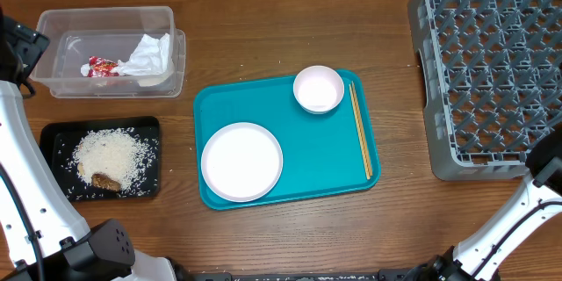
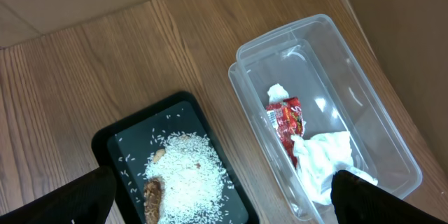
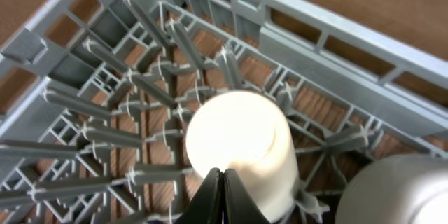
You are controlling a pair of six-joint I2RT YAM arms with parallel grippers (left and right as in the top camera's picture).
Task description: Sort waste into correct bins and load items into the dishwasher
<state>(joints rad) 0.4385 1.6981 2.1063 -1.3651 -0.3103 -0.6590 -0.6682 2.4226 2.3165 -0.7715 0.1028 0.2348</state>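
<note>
I see my right gripper [image 3: 222, 197] with fingers pressed together over the white cup [image 3: 241, 140]; it stands among the pegs of the grey rack [image 3: 105, 77]. My left gripper [image 2: 224, 192] gapes wide above the black tray [image 2: 105, 140] of rice [image 2: 185, 171]; the clear tub [image 2: 364, 91] beside it holds the napkin [image 2: 322, 157] and wrapper [image 2: 285, 119].

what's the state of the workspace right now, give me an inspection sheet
surface: wooden table, bare wood between the things
job's things: clear tub holds napkin and wrapper; black tray holds rice and brown scrap; plate, bowl and chopsticks on teal tray; cup upside down in grey rack, pale item beside it, unclear
clutter: nothing seen
grippers: left gripper open above black tray and tub; right gripper shut by the cup, contact unclear
cables: thin dark cable along the left arm
surroundings: cardboard beside the tub
</note>
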